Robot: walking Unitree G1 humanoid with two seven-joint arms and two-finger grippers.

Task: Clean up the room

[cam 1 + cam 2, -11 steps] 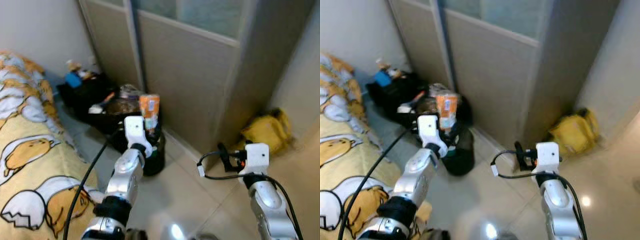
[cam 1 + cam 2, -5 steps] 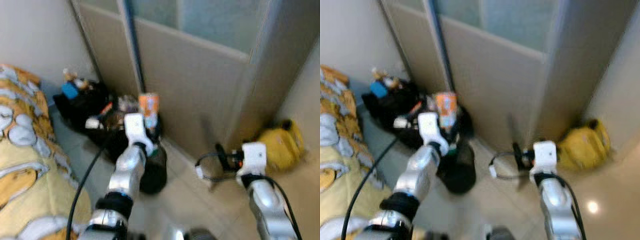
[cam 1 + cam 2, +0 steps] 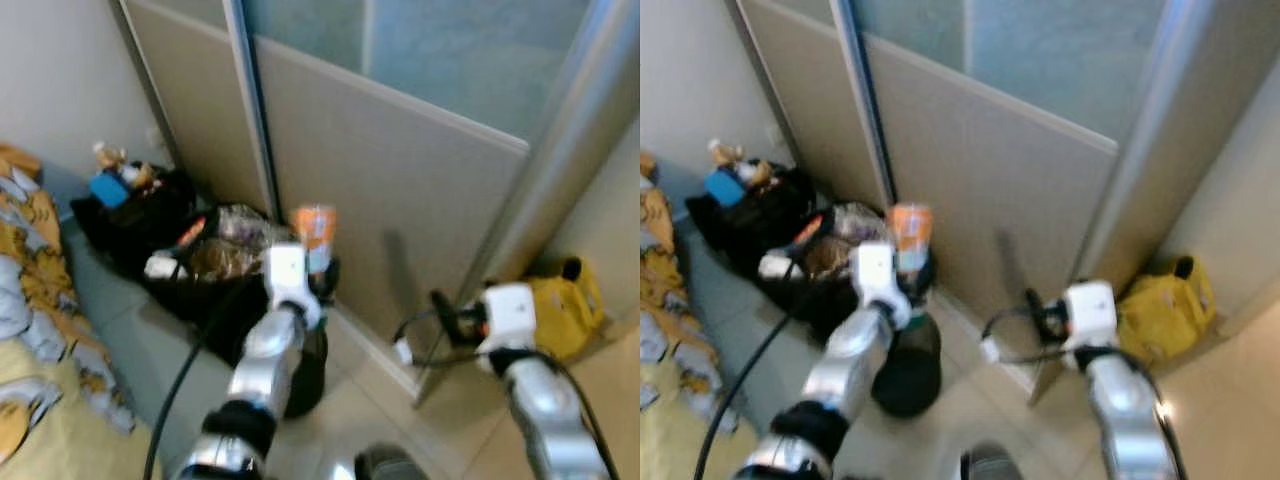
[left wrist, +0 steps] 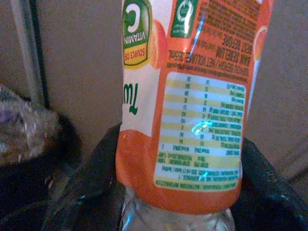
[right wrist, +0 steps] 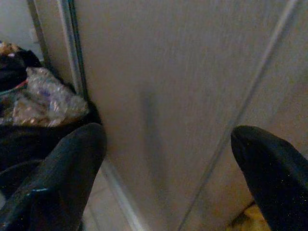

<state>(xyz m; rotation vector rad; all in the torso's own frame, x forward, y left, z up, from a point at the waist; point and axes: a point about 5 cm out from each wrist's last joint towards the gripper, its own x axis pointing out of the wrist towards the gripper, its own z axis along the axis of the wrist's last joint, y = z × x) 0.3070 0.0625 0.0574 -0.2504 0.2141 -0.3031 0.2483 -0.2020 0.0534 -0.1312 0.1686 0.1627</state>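
Still clamped in my left gripper [image 3: 318, 262], orange-labelled bottle [image 3: 315, 236] now nearer the sliding door [image 3: 400, 190], above black bin [image 3: 300, 365], right gripper [image 5: 163, 159] spread wide, holding nothing.

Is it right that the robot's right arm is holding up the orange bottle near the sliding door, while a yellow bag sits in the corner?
Not quite: the left gripper holds the orange bottle, as the left wrist view shows it clamped between the fingers. The right gripper is open and empty. The rest stands: the sliding door is close by and the yellow bag sits in the corner.
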